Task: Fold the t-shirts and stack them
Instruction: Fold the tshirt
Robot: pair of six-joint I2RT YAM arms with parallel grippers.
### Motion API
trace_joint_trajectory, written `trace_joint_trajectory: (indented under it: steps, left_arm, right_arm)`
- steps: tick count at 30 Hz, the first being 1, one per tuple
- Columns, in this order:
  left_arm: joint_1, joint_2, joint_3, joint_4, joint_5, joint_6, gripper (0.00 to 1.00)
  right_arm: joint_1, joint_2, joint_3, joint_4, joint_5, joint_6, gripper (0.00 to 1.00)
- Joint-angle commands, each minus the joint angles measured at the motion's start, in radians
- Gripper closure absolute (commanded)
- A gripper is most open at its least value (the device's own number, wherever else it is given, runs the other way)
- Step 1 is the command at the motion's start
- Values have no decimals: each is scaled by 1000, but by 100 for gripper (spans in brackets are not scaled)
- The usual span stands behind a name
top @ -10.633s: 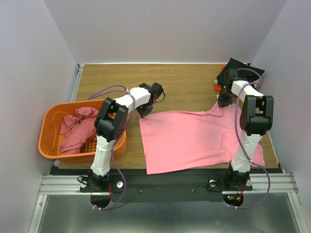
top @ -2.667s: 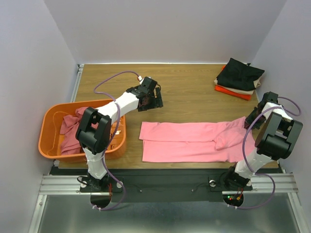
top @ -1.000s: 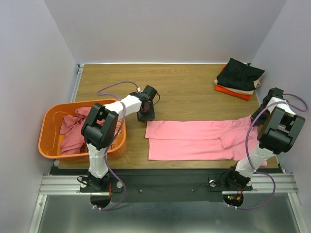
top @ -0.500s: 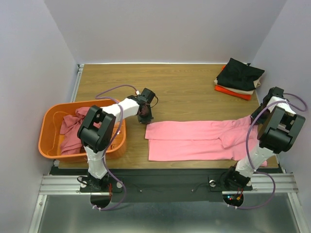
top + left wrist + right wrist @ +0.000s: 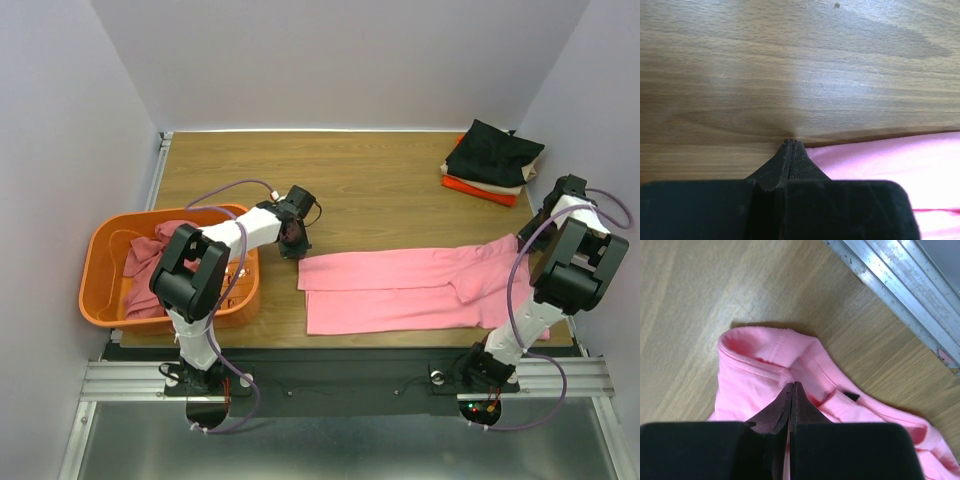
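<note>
**Five shirts, two grippers**

One light pink t-shirt (image 5: 400, 290) lies lower centre on the bench (image 5: 400, 190). The jaws of the left gripper (image 5: 791, 143) pinch its corner, and those of the right gripper (image 5: 794, 385) pinch its collar. One rose t-shirt (image 5: 150, 268) lies in the basket (image 5: 93, 255), left. Three folded t-shirts (image 5: 495, 150) stack upper right.

Pink cloth on brown wood, orange at the left

A plain light pink shirt (image 5: 400, 290) spans the middle of a brown wood-grain table (image 5: 380, 190). At the left, an orange slotted basket (image 5: 87, 280) shows a darker rose shirt (image 5: 150, 268). In the upper right sits a pile of a black shirt (image 5: 492, 150), a beige shirt (image 5: 522, 183) and a red-orange shirt (image 5: 478, 190). The left arm (image 5: 250, 226) and right arm (image 5: 505, 330) are white with black joints and purple cables (image 5: 225, 190), and the walls (image 5: 340, 60) are pale lilac.
</note>
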Motion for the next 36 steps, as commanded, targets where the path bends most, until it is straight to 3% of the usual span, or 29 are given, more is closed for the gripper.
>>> trace_joint_trajectory:
  steps: [1,24,27,28,31,34,36]
  left_arm:
    - [2,-64,-11,-31,-43,-31,100]
    - [1,-47,15,-37,-101,-31,100]
    - [-10,-23,77,-39,-111,1,100]
    - [-12,-15,98,-43,-120,14,100]
    - [-16,11,199,-88,-158,24,100]
    - [-27,14,299,-132,-233,54,87]
    - [-36,6,351,-143,-256,74,84]
  right_arm:
    - [-10,-17,58,1,20,16,100]
    - [-34,3,72,-5,74,19,99]
    - [-33,-8,72,-2,37,14,85]
    - [-33,-24,71,-2,17,13,73]
    - [-31,-66,60,-2,-10,10,58]
    - [-2,-129,32,1,-20,8,52]
    - [35,-163,14,3,-6,3,50]
